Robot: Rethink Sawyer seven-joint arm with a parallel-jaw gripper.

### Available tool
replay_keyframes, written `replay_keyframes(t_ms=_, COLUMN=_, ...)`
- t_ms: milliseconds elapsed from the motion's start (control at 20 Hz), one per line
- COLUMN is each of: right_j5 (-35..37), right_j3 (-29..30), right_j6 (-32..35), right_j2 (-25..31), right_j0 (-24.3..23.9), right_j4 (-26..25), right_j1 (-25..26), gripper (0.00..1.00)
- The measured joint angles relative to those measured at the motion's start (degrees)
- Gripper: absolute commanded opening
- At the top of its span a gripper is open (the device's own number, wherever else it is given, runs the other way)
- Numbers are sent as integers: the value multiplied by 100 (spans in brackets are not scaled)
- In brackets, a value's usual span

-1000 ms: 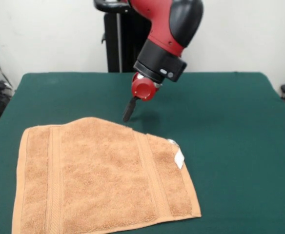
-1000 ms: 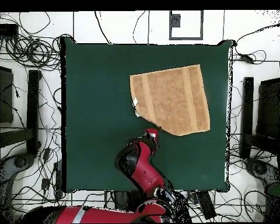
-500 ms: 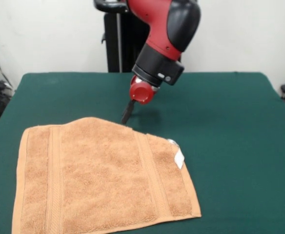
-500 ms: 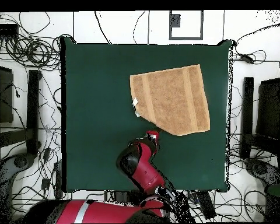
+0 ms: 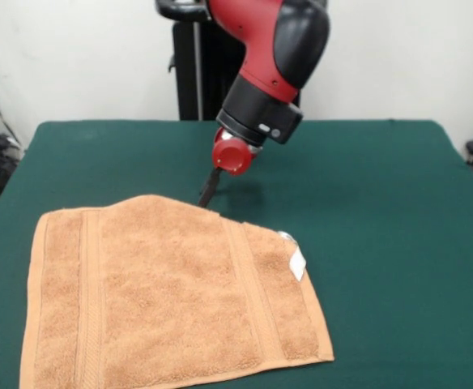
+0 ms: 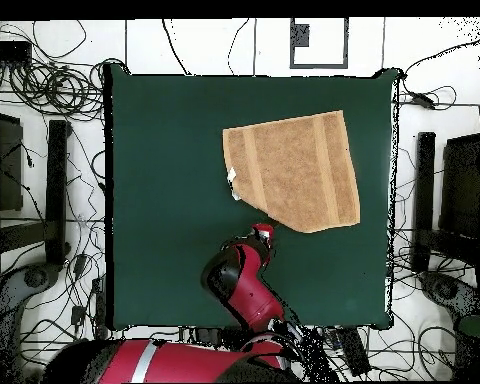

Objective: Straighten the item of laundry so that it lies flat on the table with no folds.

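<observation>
A: Tool entry. The gripper (image 5: 208, 190) is held low over the table (image 5: 382, 203), just beyond the far diagonal edge of the item of laundry (image 5: 172, 300). Only one dark tip is seen, so whether it is open or closed cannot be told. Nothing is seen to be held.

B: Change over the last second?

A: A small shift is noted. In the front view the gripper is carried slightly leftward and closer to the towel's diagonal edge. The cloth's outline is unchanged, so no pull is recorded yet. This is judged an approach, with the straightening not begun.

B: Position of the cloth?

A: It is spread toward the near-left corner of the table as the front view shows it, and its near hem is cut off by the picture's bottom edge. From overhead (image 6: 294, 170) it is seen well inside all four table edges.

B: Orientation?

A: It is roughly square, so no clear long axis is recorded. The woven bands are run from the far hem to the near hem. One far corner is missing, judged folded under, with the white tag (image 5: 298, 262) at its right end.
</observation>
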Motion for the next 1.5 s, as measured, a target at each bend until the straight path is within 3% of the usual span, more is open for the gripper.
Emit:
replay_keyframes(t_ms=800, right_j5=0, right_j3=-12, right_j6=0, right_j2=1, right_j0=2, right_j4=1, right_j1=-14, gripper=100)
replay_keyframes(t_ms=1500, right_j5=237, right_j3=-99, right_j6=0, right_j2=-2, right_j0=29, right_j4=82, right_j1=-465, gripper=100)
